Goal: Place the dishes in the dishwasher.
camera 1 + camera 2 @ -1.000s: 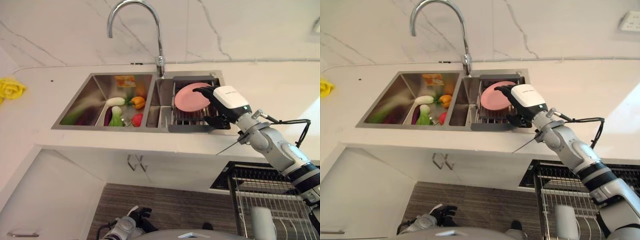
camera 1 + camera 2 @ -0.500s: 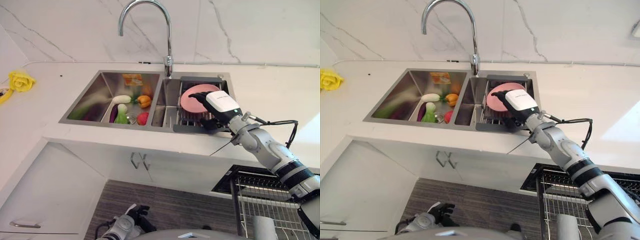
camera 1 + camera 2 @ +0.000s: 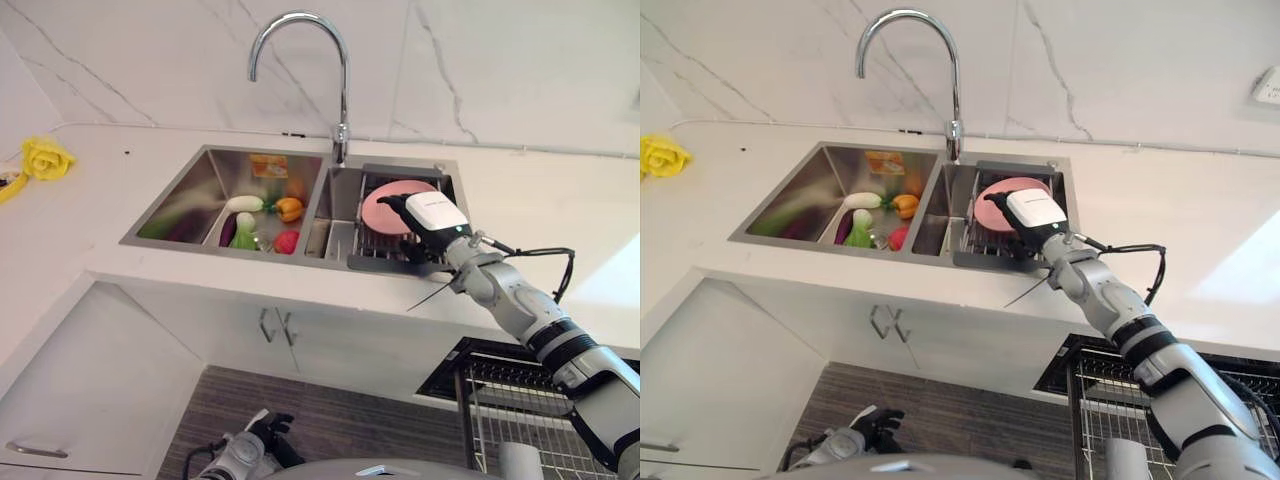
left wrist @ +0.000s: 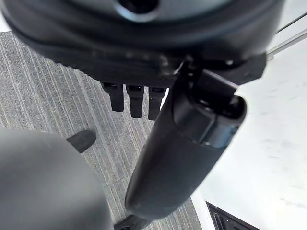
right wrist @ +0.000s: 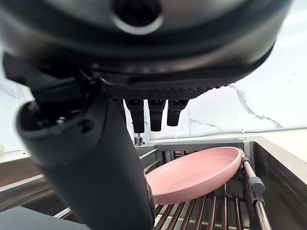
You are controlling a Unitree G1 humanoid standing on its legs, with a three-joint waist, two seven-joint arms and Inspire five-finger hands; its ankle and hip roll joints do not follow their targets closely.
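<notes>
A pink plate (image 3: 388,203) leans in the metal drying rack (image 3: 372,247) in the right sink basin. My right hand (image 3: 432,215) is at the plate's near right edge, open with its fingers straight. In the right wrist view the fingers (image 5: 149,113) point past the plate (image 5: 201,171) and stand a little apart from it, with no grip on it. My left hand (image 3: 250,456) hangs low above the floor, its fingers (image 4: 129,98) straight and holding nothing.
The left basin holds several toy vegetables (image 3: 262,213), and the tall faucet (image 3: 345,100) stands behind the sink. A yellow object (image 3: 45,158) lies on the counter at far left. The pulled-out dishwasher wire rack (image 3: 500,400) is at lower right, below the counter edge.
The whole picture has shifted, so the camera moved. My right hand stays at the pink plate with its fingers straight. The left hand still hangs low.
</notes>
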